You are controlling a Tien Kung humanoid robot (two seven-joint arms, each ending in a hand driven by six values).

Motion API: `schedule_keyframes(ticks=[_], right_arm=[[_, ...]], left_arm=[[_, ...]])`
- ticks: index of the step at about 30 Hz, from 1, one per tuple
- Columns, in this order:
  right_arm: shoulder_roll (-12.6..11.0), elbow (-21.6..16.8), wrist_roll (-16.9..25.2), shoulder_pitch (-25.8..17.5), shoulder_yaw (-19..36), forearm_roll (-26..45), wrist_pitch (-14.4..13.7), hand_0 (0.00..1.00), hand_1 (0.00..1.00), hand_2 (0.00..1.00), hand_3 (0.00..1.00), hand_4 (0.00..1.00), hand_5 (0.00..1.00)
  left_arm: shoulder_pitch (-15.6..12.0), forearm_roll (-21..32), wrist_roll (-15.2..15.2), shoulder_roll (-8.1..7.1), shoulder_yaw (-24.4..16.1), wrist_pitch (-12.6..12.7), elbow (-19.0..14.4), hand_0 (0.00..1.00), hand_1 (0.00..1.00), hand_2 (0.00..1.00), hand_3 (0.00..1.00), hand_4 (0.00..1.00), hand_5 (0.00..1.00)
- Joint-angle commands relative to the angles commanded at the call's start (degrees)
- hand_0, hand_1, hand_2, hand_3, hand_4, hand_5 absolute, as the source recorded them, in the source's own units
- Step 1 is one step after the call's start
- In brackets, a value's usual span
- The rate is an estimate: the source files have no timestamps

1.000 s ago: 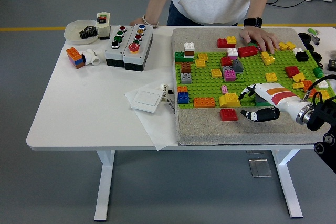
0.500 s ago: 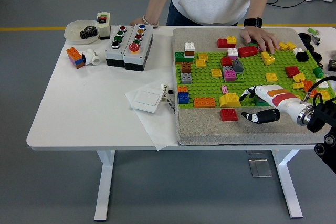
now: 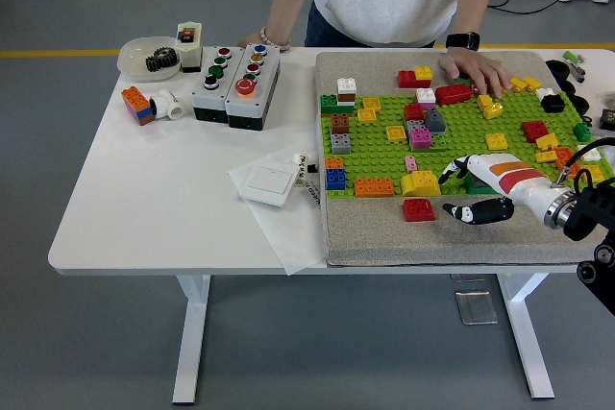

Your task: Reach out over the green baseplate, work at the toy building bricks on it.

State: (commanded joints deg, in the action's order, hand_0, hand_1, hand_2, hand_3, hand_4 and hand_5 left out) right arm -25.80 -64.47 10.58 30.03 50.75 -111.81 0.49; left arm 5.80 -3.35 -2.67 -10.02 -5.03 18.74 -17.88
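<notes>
Grey floor with a yellow line running behind a white table [image 3: 163, 199]; a grey mat [image 3: 384, 232] is taking up the table's right half, with the green baseplate [image 3: 461, 141] sitting on it and scattered toy bricks across the plate. Right hand [image 3: 478, 191] is reaching in from the right edge, lying low over the baseplate's near edge, fingers loosely curled with the thumb apart, gripping nothing I can make out; fingertips are sitting just beside a yellow brick [image 3: 420, 182] and a red brick [image 3: 418, 209] that is lying on the mat off the plate. A person's hand [image 3: 473, 71] is resting flat on the plate's far edge near a long red brick [image 3: 453, 94]. Open room: the bare table's left-front area. Button box [image 3: 237, 84], bowl [image 3: 147, 57] and wall switch [image 3: 268, 182] are sitting left of the mat. Right forearm is cut off at the frame edge.
</notes>
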Motion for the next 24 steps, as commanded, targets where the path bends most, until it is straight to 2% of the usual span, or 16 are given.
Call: schedule_keyframes(ticks=[7, 9, 15, 18, 24], right_arm=[[-0.16, -1.58, -0.06, -0.31, 0.67, -0.17, -0.27, 0.681, 0.665, 0.721, 0.646, 0.75, 0.312], [-0.28, -2.61, -0.61, -0.68, 1.72, -1.76, -1.14, 0.681, 0.665, 0.721, 0.646, 0.75, 0.312], [-0.97, -6.32, -3.03, -1.95, 6.04, -12.74, -4.3, 0.687, 0.665, 0.72, 0.646, 0.756, 0.314], [-1.08, -6.01, -3.66, -2.53, 7.45, -14.98, -3.77, 0.698, 0.672, 0.723, 0.639, 0.766, 0.321], [-1.27, -5.39, -3.52, -3.41, 7.85, -14.25, -3.33, 0.697, 0.684, 0.734, 0.625, 0.761, 0.323]], left_arm=[[-0.12, -0.32, 0.15, -0.03, -0.17, 0.01, 0.01, 0.801, 0.812, 0.822, 0.656, 0.668, 0.648], [-0.2, -0.31, 0.14, -0.04, -0.18, 0.02, 0.0, 0.801, 0.812, 0.822, 0.656, 0.668, 0.648], [-0.39, -0.77, 0.29, -0.13, -0.38, 0.01, 0.0, 0.801, 0.811, 0.822, 0.656, 0.667, 0.647], [-0.52, -1.12, 0.41, -0.16, -0.57, -0.01, 0.01, 0.8, 0.811, 0.822, 0.654, 0.667, 0.647], [-0.67, -1.75, 0.61, -0.16, -0.91, -0.03, 0.02, 0.8, 0.811, 0.822, 0.656, 0.667, 0.647]])
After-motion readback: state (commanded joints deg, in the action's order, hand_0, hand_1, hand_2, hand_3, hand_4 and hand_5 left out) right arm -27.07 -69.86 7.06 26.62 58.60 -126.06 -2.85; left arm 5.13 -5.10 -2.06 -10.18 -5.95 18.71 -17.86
